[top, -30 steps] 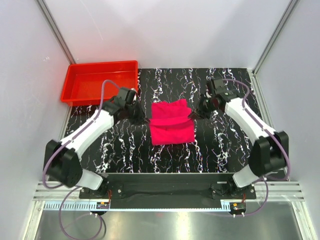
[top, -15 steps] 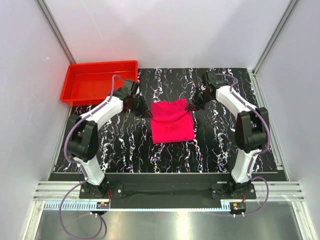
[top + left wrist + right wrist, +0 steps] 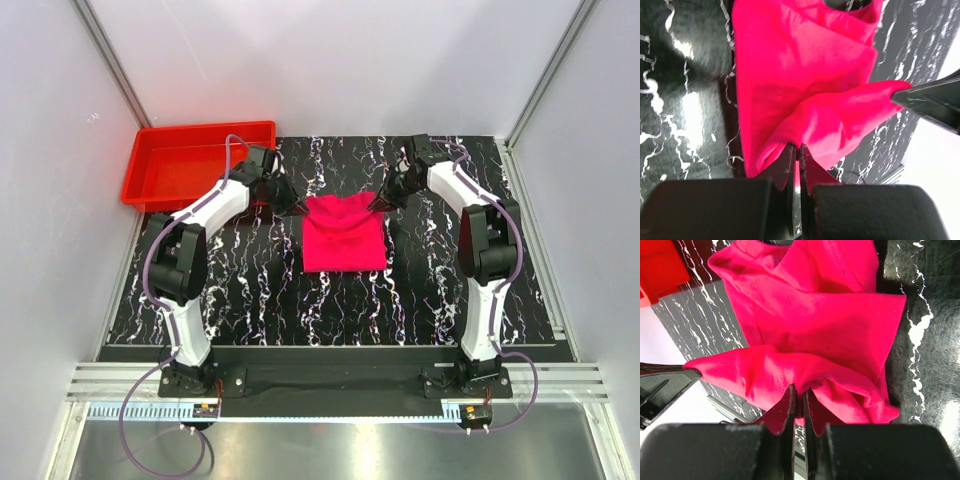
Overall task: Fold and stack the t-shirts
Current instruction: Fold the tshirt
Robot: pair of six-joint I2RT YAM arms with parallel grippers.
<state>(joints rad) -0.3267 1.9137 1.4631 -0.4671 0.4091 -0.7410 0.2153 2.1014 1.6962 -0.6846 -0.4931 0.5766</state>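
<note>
The magenta t-shirt (image 3: 345,240) is found at the middle of the marbled black table (image 3: 250,290), folded into a compact block and well apart from the red tray (image 3: 200,128) at the far left. Its near edge is taken at both corners. The near-left corner is pinched by the left gripper (image 3: 297,208), whose jaws are pressed tight on a ridge of cloth. The near-right corner is held by the right gripper (image 3: 378,205), whose jaws stand almost together with a thin fold caught between them. Both corners are gripped at once while the edge sags between them; this hold is judged to let the folded layer be laid down squarely. The far part is left resting on the table as an anchor.
</note>
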